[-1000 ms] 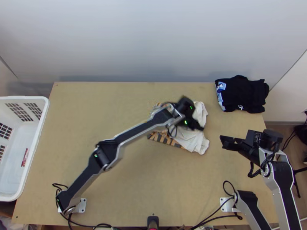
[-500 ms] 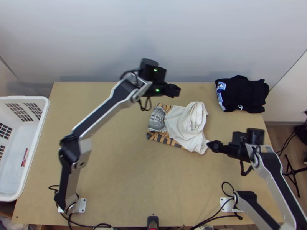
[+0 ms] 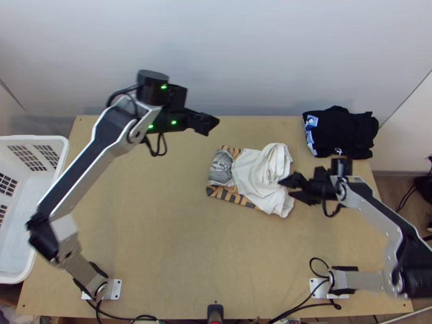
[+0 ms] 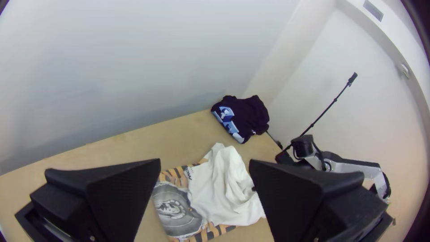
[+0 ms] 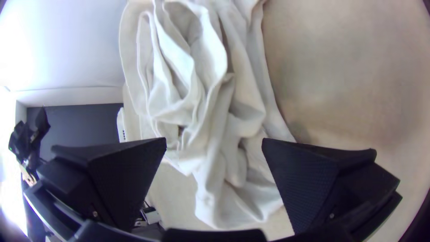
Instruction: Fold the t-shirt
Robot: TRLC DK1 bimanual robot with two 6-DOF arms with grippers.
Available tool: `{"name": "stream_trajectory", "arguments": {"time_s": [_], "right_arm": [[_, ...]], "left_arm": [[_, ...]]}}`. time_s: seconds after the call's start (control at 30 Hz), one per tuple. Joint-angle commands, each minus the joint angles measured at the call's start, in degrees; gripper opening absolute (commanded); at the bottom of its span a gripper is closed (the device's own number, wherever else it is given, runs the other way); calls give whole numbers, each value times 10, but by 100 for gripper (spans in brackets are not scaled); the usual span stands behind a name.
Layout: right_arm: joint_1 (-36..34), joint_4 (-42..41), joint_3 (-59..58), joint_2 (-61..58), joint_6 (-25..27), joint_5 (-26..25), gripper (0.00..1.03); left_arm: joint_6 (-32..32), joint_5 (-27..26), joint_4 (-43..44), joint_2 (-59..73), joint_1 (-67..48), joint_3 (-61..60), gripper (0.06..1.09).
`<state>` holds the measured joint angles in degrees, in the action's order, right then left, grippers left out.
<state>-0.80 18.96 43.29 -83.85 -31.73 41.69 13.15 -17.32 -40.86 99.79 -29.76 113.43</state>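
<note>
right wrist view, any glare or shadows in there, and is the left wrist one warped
Right wrist view: glare whites out parts of the left edge, and soft shadows sit in the folds of the t-shirt; left wrist view: yes, lines bow at the right, and the right-hand corners darken.

The white basket (image 3: 47,197) is cut off by the top view's edge, the t-shirt (image 5: 217,116) by the right wrist view's.

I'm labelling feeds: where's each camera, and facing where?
Top view: above the table's near edge, looking steeply down; left arm, right arm show.
Left wrist view: left arm's wrist, facing toward the t-shirt; open left gripper.
Right wrist view: right arm's wrist, looking closely onto the t-shirt; open right gripper.
Top and left wrist views share the dark clothing.
</note>
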Motion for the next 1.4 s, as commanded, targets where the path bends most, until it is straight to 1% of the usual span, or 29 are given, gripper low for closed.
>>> {"name": "stream_trajectory", "arguments": {"time_s": [0.0,0.1,0.23,0.27,0.3,0.37,0.4,0.43,0.47,0.5,0.53,0.67,0.73,0.77,0.87,0.97,1.17,1.37], "right_arm": [[44,-101,62,-119,-99,8,99],[75,-115,89,-166,-110,-30,99],[126,-111,134,-216,-109,-65,99],[135,-103,143,-225,-107,-84,99],[146,-92,152,-236,-96,-100,96],[168,-39,181,-256,-47,-124,79],[178,-14,196,-266,-18,-143,64],[185,2,208,-277,4,-151,41],[188,3,216,-286,17,-153,15],[191,14,225,-291,32,-153,2],[191,39,232,-286,47,-153,3],[180,38,225,-230,49,-155,3],[169,38,228,-187,47,-162,3],[164,38,235,-167,47,-174,3],[141,38,276,-125,46,-191,3],[109,47,334,-101,42,-193,3],[64,56,432,-82,44,-194,3],[9,83,501,-106,53,-193,3]], "left_arm": [[-14,14,40,-91,21,-92,102],[-18,15,44,-105,35,-110,102],[-27,20,49,-121,56,-138,102],[-29,23,56,-126,59,-148,102],[-32,26,59,-130,60,-155,102],[-35,29,59,-137,65,-171,102],[-37,29,59,-141,65,-179,102],[-37,31,59,-145,65,-186,102],[-37,32,61,-151,66,-193,102],[-37,32,62,-156,66,-200,102],[-37,32,64,-161,66,-207,102],[-37,32,73,-187,72,-236,102],[-42,32,73,-199,80,-248,102],[-43,32,73,-204,88,-254,102],[-49,32,73,-219,111,-271,102],[-53,32,73,-241,124,-294,102],[-65,32,76,-286,139,-352,102],[-67,32,90,-324,143,-396,102]]}}
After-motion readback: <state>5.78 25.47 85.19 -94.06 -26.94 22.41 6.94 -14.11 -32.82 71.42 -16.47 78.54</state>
